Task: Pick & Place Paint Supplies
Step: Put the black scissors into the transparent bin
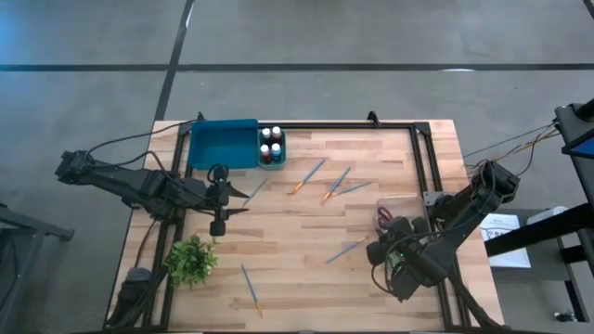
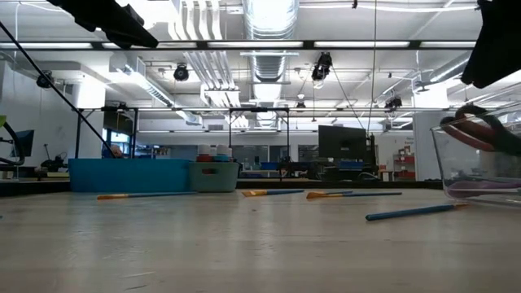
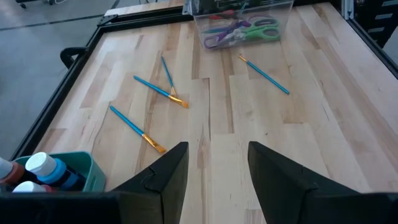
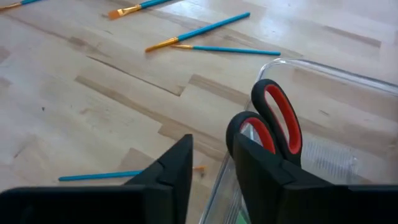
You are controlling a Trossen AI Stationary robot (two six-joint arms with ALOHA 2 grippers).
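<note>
A: Start at the left. What's the left gripper doing?

B: It hangs over the table, near the blue tray. In its wrist view the two fingers stand apart with bare wood between them; they grasp nothing.

A: And around it?

B: A small plant sits at the near left part of the table. Beside the tray is a teal cup of paint bottles.

A: Where are the brushes?

B: All lie flat on the wood. One is just right of the left gripper. One lies near the front edge, right of the plant. Three lie mid-table: one on its own, then two whose orange tips nearly meet. A sixth lies further forward, left of the right gripper.

A: And on the right?

B: A clear bin stands there; the left wrist view shows purple and green scissors inside it. The right gripper is at its rim, fingers parted at red scissors, whose handles stick up just over the bin's edge.

A: Does any brush touch the bin?

B: No. The sixth brush lies on the wood just outside it.
</note>
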